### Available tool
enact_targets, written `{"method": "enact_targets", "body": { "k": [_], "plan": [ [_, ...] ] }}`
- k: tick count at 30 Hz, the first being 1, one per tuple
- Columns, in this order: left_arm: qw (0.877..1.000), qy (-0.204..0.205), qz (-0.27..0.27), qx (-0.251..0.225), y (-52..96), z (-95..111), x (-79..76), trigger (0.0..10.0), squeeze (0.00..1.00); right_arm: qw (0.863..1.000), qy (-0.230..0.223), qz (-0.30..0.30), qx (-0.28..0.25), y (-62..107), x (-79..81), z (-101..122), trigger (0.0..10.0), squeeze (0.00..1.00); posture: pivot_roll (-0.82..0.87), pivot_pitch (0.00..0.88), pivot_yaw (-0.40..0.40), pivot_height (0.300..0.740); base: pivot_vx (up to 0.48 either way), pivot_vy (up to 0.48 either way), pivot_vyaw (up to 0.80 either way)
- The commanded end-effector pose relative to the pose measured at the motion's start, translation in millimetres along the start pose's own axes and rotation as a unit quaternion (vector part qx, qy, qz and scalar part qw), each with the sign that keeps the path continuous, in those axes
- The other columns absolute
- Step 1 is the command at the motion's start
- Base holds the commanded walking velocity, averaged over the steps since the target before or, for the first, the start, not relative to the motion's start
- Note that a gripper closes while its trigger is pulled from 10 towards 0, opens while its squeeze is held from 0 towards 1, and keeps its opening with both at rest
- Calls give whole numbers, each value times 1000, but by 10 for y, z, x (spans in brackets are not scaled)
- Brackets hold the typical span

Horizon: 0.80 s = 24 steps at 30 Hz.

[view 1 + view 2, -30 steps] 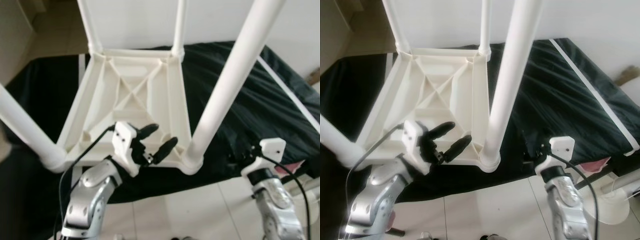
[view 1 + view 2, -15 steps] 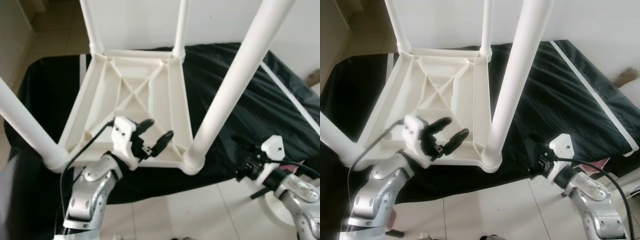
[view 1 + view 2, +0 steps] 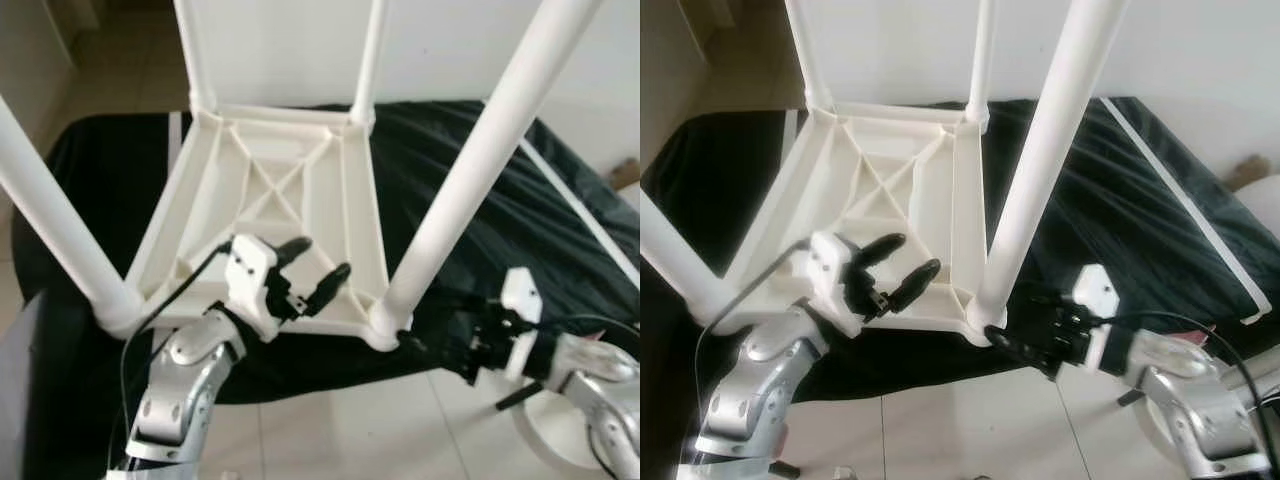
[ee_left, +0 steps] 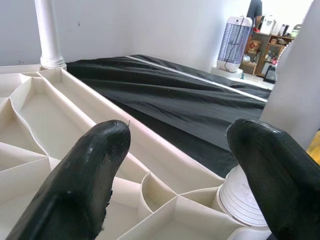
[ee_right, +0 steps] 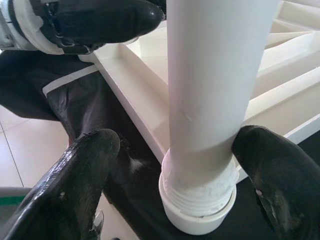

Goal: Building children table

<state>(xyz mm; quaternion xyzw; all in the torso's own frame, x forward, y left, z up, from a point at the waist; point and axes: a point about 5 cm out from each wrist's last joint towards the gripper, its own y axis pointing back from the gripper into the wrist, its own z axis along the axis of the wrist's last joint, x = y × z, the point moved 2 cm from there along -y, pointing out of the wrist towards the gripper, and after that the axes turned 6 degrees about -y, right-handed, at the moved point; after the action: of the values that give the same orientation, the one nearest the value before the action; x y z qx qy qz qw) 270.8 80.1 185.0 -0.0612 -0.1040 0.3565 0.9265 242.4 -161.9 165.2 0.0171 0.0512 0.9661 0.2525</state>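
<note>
The white plastic children's table [image 3: 280, 200] lies upside down on a black sheet [image 3: 470, 150], its four legs pointing up. The right gripper [image 5: 170, 165] sits at the base of the near-right leg [image 3: 1040, 190], fingers [image 5: 85, 175] spread wide on either side of the leg's threaded collar [image 5: 200, 195]; contact cannot be determined. The left gripper [image 3: 310, 275] hovers over the table's ribbed underside beside that same leg, fingers [image 4: 85, 170] wide apart and holding nothing.
</note>
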Motion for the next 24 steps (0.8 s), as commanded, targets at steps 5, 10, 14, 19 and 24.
{"method": "enact_targets", "body": {
  "k": [5, 10, 14, 19, 24],
  "plan": [
    [1000, -5, -11, -3, -51, 19, -43, 10000, 0, 1000, -2, -1, -4, -176, -44, -45, 10000, 0, 39, 49, -74, 740, 0, 0, 0],
    [1000, -9, -21, -2, -45, 4, -115, 10000, 0, 999, 4, -32, -18, -302, -95, -71, 10000, 0, 49, 63, -84, 740, 0, 0, 0],
    [1000, -17, -22, -1, -49, -15, -179, 10000, 0, 999, -1, -44, -31, -377, -104, -100, 10000, 0, 57, 80, -90, 740, 0, 0, 0],
    [1000, -6, -24, 4, -22, -41, -239, 10000, 0, 998, -10, -47, -36, -519, -134, -152, 4627, 0, 67, 85, -90, 740, 0, 0, 0],
    [999, -19, -27, 13, 29, -40, -257, 10000, 0, 997, -6, -63, -42, -588, -205, -162, 0, 0, 78, 85, -85, 740, 0, 0, 0]
  ]
}}
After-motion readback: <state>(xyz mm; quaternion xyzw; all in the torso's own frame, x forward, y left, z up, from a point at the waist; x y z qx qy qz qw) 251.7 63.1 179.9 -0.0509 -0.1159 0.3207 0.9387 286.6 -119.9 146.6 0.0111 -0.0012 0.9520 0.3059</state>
